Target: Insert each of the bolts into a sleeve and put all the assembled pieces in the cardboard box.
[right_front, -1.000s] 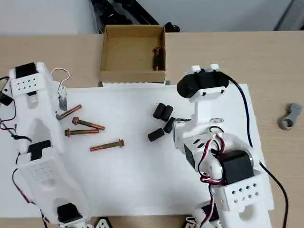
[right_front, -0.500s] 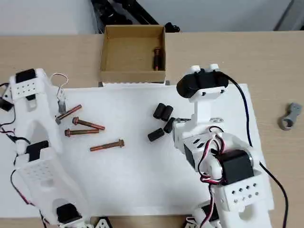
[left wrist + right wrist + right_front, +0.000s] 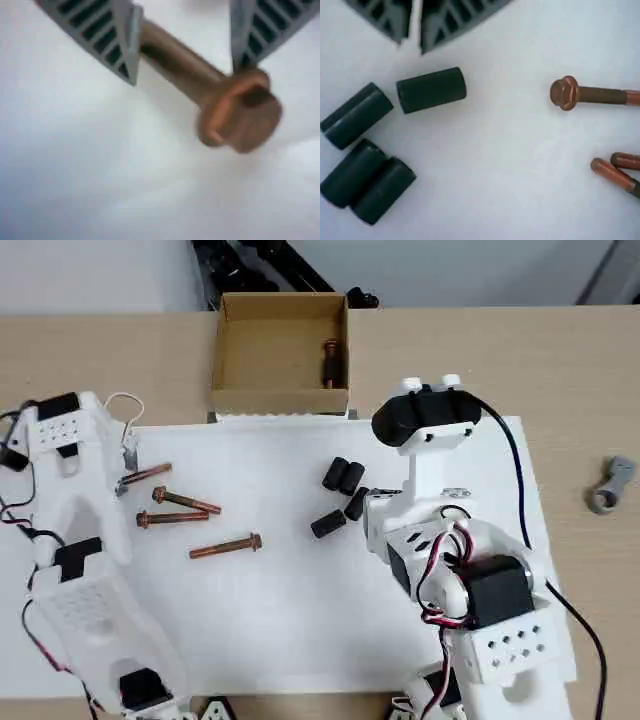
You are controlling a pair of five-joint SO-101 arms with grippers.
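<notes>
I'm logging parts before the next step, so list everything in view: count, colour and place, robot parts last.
white sheet: one, white, on the table.
cardboard box: one, brown, beyond the sheet.
assembled piece: one, copper and dark, inside the box.
bolts: four, copper, loose on the sheet's left.
sleeves: four, black, mid-sheet.
small part: one, grey, bare table, far right.
left hand: one, grey fingers, open astride one bolt.
right hand: one, grey fingers, shut, empty, near the sleeves.

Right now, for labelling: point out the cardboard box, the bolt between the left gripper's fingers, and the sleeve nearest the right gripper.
cardboard box (image 3: 270, 350), high view, floor
bolt (image 3: 240, 117), left wrist view, flanged head
sleeve (image 3: 431, 90), right wrist view, curved side
</notes>
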